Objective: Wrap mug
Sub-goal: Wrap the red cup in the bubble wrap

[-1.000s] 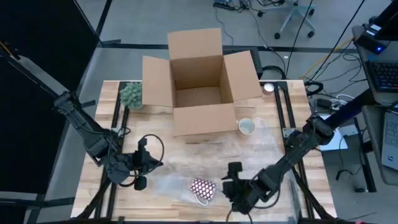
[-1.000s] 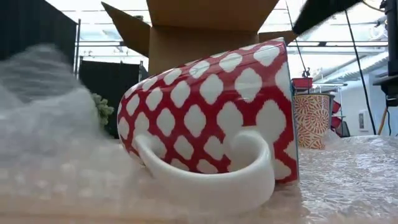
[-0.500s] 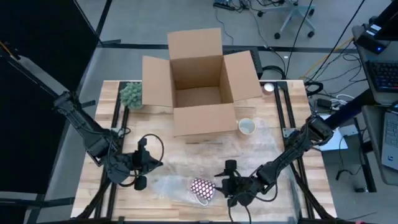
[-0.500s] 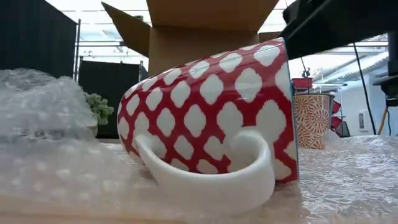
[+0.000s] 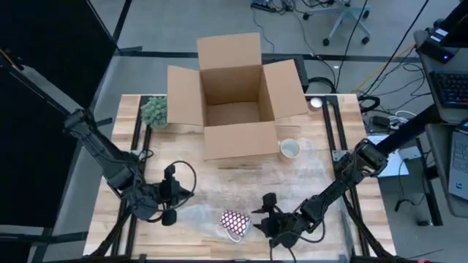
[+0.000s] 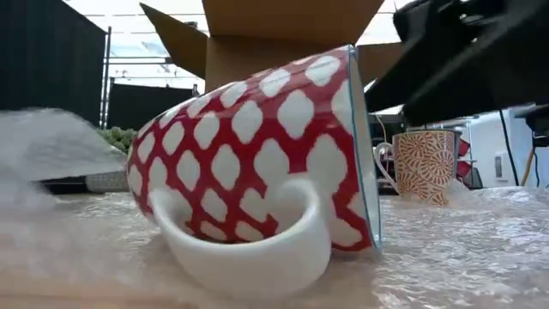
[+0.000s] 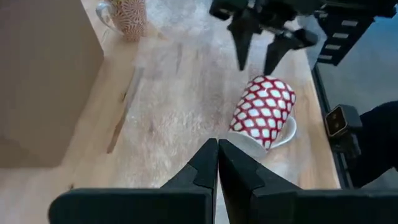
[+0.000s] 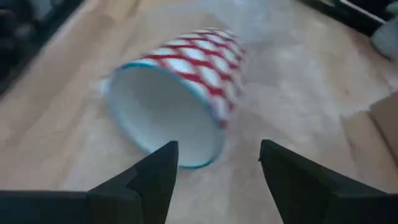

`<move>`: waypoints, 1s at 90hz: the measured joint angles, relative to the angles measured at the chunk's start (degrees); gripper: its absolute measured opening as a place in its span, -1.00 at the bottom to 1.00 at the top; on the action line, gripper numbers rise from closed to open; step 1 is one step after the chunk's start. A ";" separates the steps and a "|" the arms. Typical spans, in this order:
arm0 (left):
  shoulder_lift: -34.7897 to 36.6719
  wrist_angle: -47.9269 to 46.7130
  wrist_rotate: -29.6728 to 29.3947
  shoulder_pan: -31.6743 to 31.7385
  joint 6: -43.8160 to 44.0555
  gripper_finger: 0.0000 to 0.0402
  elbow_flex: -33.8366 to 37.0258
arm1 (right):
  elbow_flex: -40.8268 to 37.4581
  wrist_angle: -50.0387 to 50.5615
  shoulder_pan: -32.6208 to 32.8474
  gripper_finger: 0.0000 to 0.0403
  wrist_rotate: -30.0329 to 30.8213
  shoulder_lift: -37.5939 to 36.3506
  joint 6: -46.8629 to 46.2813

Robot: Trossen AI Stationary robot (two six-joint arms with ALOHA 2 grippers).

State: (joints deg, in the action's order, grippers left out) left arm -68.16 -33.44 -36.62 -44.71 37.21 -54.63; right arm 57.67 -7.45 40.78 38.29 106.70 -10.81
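- Mug, red/white, lies on its side on bubble wrap near front edge of surface; handle down. Likely ceramic: rigid, slick, chips easily, rolls. Best hold: rim wall.
- Right claw spread, just beside open mouth.
- Left claw pressed together, nothing visibly held, near mug's base side.
- Box, 2nd mug well apart; room behind.

The left gripper has its jaws pressed together, tips meeting some way short of the red-and-white mug, which lies on its side on bubble wrap spread over the worktop. Beyond the mug, the right gripper points down at it with jaws apart. An orange patterned mug stands beside the cardboard box.
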 joint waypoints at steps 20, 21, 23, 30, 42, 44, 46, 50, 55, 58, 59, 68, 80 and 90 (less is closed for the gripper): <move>-5.17 5.02 -1.69 0.07 -0.03 -1.00 0.00 | 0.71 -8.35 -3.29 0.05 1.74 4.66 5.74; -5.56 5.43 -1.65 0.07 -0.03 -1.00 0.00 | 0.88 -8.28 -3.47 0.04 1.71 4.71 5.95; -6.32 6.07 -1.44 0.07 -0.04 -1.00 0.00 | 1.16 -8.10 -3.76 0.03 1.77 4.76 6.27; -9.32 7.55 -0.31 0.07 0.00 -1.00 0.00 | 2.10 -5.94 -4.44 -0.08 1.89 4.87 6.91; -14.48 8.87 0.21 -0.11 1.67 -1.00 -0.01 | 5.36 -0.28 -4.85 -0.41 0.45 4.76 7.02; -15.25 9.16 0.31 -0.11 2.13 -1.00 0.00 | 6.02 0.93 -4.98 -0.48 -0.25 4.73 7.02; -16.01 9.25 0.35 -0.11 2.68 -1.00 0.00 | 6.70 2.19 -5.13 -0.55 -1.07 4.71 7.02; -17.38 9.14 0.39 -0.11 3.02 -1.00 -0.01 | 7.95 4.61 -5.54 -0.69 -2.66 4.71 7.02; -18.99 9.16 0.42 -0.11 3.02 -1.00 0.00 | 9.47 7.87 -6.02 -0.87 -3.43 4.71 7.14; -19.75 9.14 0.42 -0.11 3.02 -1.00 0.00 | 10.65 9.84 -6.36 -0.93 -4.12 4.71 6.94; -19.97 9.12 0.43 -0.11 3.02 -1.00 0.00 | 11.10 10.45 -6.46 -0.94 -4.28 4.71 6.96; -20.45 9.05 0.53 -0.11 2.97 -1.00 0.00 | 16.20 18.99 -7.37 -0.94 -4.56 4.71 5.92; -19.96 8.86 0.52 -0.11 0.89 -1.00 0.00 | 24.17 30.86 -10.72 -0.98 -10.06 4.71 1.93; -18.75 8.40 0.52 -0.11 -0.26 -1.00 0.00 | 29.73 36.64 -13.99 -0.98 -13.03 4.71 -1.78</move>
State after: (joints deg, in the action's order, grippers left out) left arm -86.91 -25.05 -36.10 -44.82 36.95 -54.63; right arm 87.40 29.19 26.79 25.27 111.42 -12.59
